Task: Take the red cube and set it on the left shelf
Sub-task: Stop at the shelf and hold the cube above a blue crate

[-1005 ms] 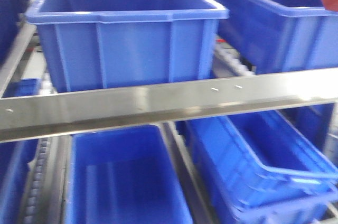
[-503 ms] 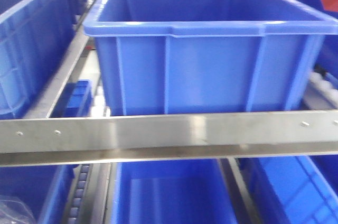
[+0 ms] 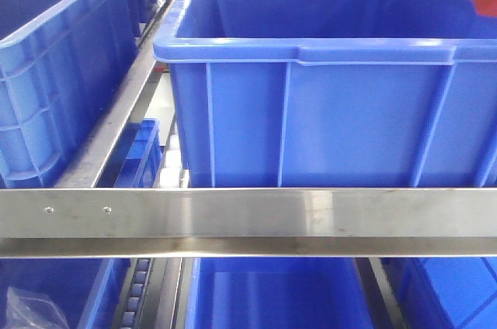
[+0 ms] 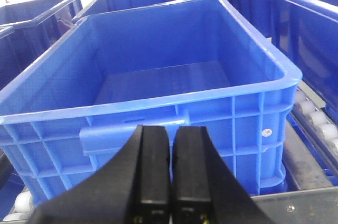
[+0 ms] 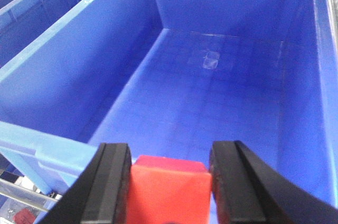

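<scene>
Right end effector [image 5: 168, 182] pinches matte red cube [image 5: 169, 187] over textured-floor blue crate [image 5: 63, 92].

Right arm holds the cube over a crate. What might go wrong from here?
1. The red cube sits between the right pincer's fingers near the crate's front rim; released now, it might clip the rim.
2. The floor lies well below, so the cube may bounce.
</scene>
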Available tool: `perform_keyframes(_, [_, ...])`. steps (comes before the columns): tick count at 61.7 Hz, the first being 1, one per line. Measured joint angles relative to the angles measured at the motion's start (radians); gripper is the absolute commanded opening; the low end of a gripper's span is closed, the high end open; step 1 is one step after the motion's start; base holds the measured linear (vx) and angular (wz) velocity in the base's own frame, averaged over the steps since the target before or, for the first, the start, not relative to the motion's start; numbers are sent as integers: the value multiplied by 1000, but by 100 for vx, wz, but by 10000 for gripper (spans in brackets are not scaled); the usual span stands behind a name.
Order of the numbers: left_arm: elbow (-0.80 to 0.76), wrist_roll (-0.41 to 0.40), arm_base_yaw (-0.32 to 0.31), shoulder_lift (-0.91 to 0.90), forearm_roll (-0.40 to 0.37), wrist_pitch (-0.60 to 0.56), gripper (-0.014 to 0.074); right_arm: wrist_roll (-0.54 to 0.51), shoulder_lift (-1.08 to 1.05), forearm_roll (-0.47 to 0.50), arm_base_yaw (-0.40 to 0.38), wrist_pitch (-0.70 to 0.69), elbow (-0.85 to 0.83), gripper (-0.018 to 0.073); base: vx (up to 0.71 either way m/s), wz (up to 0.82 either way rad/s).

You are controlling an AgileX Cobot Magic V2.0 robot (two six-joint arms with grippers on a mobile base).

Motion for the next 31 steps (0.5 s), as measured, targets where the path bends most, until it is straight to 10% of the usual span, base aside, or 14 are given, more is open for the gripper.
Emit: perform_keyframes(31, [0,0,0,0,0,0,106,0,0,0,0,0,0,59,0,1])
